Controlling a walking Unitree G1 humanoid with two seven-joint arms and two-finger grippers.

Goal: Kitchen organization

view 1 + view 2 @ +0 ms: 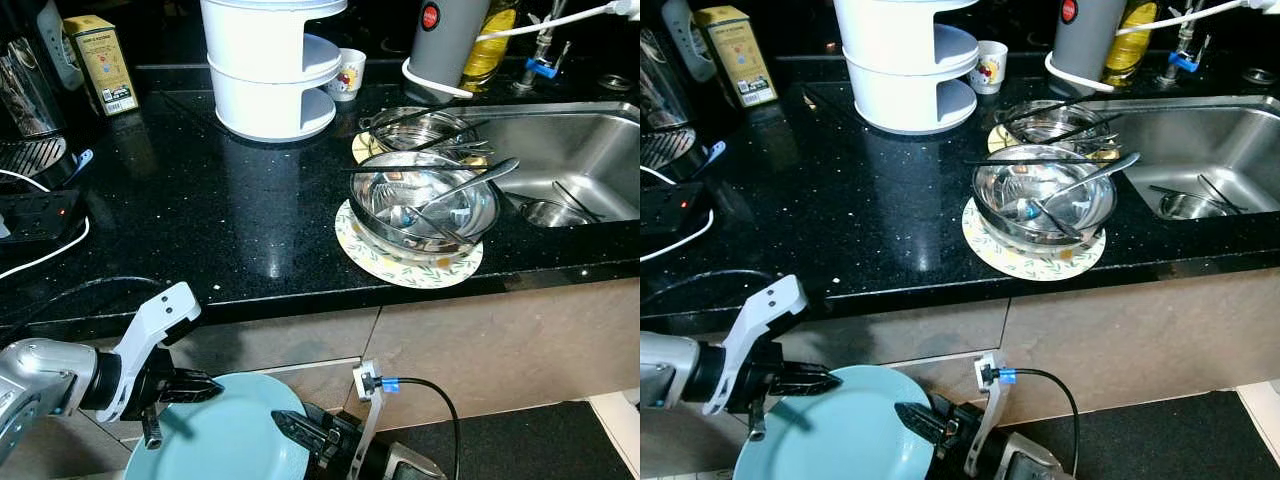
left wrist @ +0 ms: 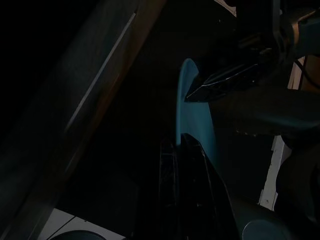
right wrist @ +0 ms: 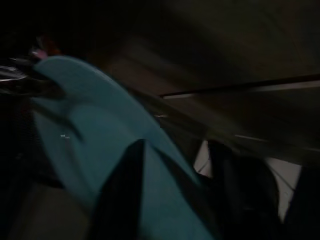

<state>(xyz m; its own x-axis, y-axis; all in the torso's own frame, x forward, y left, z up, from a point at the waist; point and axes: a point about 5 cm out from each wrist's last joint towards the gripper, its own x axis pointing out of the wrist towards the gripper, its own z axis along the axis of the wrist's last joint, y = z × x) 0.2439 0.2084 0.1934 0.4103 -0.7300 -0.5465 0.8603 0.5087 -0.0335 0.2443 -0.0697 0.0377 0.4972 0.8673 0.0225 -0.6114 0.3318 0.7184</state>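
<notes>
Blue plate [image 1: 225,435], both end effectors gripping

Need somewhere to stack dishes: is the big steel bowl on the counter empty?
Not empty. The bowl on a patterned plate holds several utensils.

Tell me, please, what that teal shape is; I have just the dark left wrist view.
Observer: It is a light blue plate, held low in front of the cabinet, below the black counter.
Operator: Thank you. Is my left pincer alone on it?
Observer: No. The left pincer grips its left rim and the right pincer its right rim.
Operator: Where might it go?
Observer: Possibly beside the steel bowl with utensils, which sits on a patterned plate left of the sink.
</notes>
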